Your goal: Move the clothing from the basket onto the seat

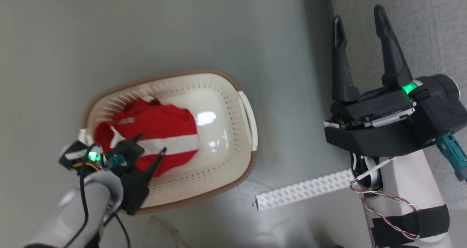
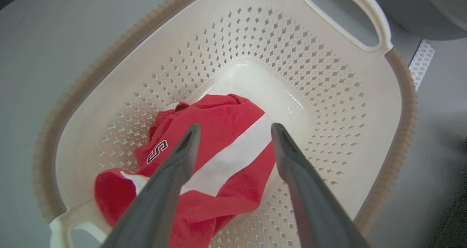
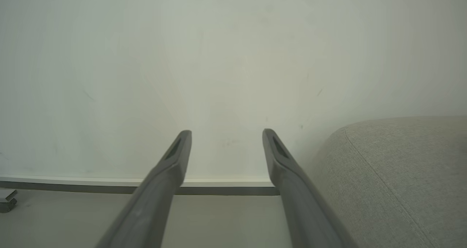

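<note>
L fingers (image 2: 175,167) are spread wide w/ nothing btw them: released, gripping nothing. They hang over the clothing (image 2: 226,116), one tip on either side of its white stripe; we can't tell if the tips touch the fabric. R fingers (image 1: 391,47) are spread apart too & empty, up in the air at 3 o'clock of the head view, pointing to 12, well apart from the basket (image 2: 328,95).

The clothing is a red heap w/ a broad white stripe & a black-and-white "S". It lies inside the basket, bunched toward the 9 o'clock end in the head view, by the handle nearest the L arm. The 3 o'clock half of the basket's bottom is bare glossy cream w/ a light glare. We see perforated walls, a brown rim & a handle slot at each end.

The basket stands on the floor (image 1: 182,29), which is smooth, pale grey-green, w/ faint scuffs near 6 o'clock. A white patterned strip (image 1: 303,189) lies flat on it at 4 o'clock of the basket, near but apart. The seat (image 3: 401,175), grey woven w/ a rounded edge & a seam, sits at 1–2 o'clock of the head view, beyond the R fingers. In the R wrist view it's at 4 o'clock, against a plain off-white wall (image 3: 233,58) w/ a skirting board (image 3: 91,182) where wall meets floor.
</note>
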Tool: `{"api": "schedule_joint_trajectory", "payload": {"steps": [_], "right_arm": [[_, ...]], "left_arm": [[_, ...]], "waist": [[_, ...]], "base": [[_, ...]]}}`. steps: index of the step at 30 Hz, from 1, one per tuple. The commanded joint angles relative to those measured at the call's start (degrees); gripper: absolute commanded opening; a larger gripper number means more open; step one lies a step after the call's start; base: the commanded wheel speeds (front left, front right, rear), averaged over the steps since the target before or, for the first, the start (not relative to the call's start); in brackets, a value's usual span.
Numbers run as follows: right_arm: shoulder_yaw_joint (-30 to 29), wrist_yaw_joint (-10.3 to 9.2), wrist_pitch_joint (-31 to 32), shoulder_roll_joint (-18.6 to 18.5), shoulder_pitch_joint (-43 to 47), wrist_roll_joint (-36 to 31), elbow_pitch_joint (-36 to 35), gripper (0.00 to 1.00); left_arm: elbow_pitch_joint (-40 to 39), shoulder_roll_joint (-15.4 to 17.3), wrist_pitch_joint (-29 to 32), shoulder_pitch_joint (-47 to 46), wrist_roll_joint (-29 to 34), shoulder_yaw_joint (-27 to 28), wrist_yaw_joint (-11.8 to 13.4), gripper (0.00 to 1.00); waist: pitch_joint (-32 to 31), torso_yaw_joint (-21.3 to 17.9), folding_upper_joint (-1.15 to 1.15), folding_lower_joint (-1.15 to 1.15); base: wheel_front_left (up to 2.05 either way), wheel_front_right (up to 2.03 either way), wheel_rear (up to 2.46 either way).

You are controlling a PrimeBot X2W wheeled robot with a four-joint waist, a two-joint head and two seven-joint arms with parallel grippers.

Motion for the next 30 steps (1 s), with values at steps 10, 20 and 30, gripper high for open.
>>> {"api": "schedule_joint_trajectory", "payload": {"steps": [10, 20, 30], "right_arm": [[0.39, 0.0, -0.03, 0.79, -1.68, 3.11, -3.38, 1.0], [-0.41, 0.0, -0.03, 0.78, -0.99, 4.93, -4.56, 1.0], [-1.54, 0.0, -0.03, 0.77, 1.04, 5.08, -5.03, 1.0]], "left_arm": [[9.09, 2.17, -0.2, -9.26, 4.71, -6.56, -0.02, 1.0], [16.21, 0.66, -0.2, -12.83, 7.94, -9.43, 3.08, 1.0], [21.11, -1.25, -0.2, -13.94, 6.71, -9.43, 4.58, 1.0]], "waist": [[13.65, -9.0, -0.02, -0.02], [16.06, -10.89, -0.02, -0.02], [15.74, -11.23, -0.02, -0.02]], "base": [[0.0, 0.0, 0.0], [0.0, 0.0, 0.0], [0.0, 0.0, 0.0]]}}
